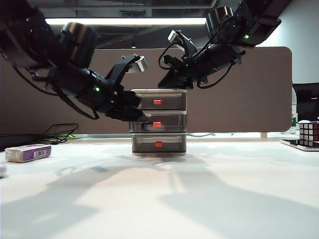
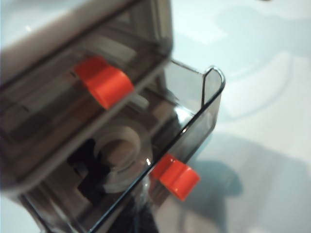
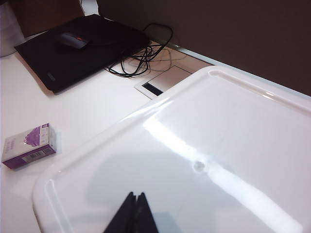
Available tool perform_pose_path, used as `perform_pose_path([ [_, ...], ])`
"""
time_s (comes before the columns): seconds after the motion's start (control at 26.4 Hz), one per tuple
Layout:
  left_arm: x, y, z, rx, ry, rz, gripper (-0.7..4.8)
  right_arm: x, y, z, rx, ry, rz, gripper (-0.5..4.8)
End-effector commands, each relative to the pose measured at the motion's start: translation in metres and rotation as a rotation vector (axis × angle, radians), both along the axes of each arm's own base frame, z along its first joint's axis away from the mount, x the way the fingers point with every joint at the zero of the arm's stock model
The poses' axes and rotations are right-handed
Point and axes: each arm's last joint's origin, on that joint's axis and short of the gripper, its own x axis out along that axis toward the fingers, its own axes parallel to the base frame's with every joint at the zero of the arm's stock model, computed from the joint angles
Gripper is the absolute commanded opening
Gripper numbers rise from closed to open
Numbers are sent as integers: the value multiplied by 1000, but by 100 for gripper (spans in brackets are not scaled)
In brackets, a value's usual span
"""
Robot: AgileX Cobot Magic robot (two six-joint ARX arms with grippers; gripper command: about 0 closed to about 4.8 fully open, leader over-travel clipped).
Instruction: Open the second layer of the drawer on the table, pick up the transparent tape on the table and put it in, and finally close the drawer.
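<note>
Left tool (image 1: 133, 113) nearly shut, beside smoky second layer (image 2: 146, 160) holding clear transparent tape (image 2: 119, 155); right tool (image 3: 132, 213) shut, empty.

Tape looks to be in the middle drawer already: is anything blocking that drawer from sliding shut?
Nothing visible blocks it. The transparent tape lies inside the open second layer. The nearly shut left gripper is beside its front; the shut right gripper is over the unit's top.

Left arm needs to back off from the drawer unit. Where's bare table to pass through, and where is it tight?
Free: the wide white table in front of the drawer unit, between the purple-and-white box at left and the Rubik's cube at right. Crowded: at the unit, left gripper nearly shut beside the open middle drawer holding the tape roll; right gripper shut over the lid.
</note>
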Motion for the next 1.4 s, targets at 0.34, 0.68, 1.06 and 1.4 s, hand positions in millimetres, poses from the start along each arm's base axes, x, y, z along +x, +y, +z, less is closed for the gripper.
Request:
perform_pose_path([
  [0.34,24,-9,7,-31,-127,81,-5,-3,0,-9,-38,70,10,-5],
  [0.68,16,-8,26,-78,-107,-33,-5,-3,0,-8,-30,71,29,-5],
  [1.06,-59,34,104,26,-125,60,-5,-25,-8,39,-41,10,25,-5],
  [1.4,-164,86,94,-129,-218,233,-5,-136,-50,113,-57,-141,-67,-5],
])
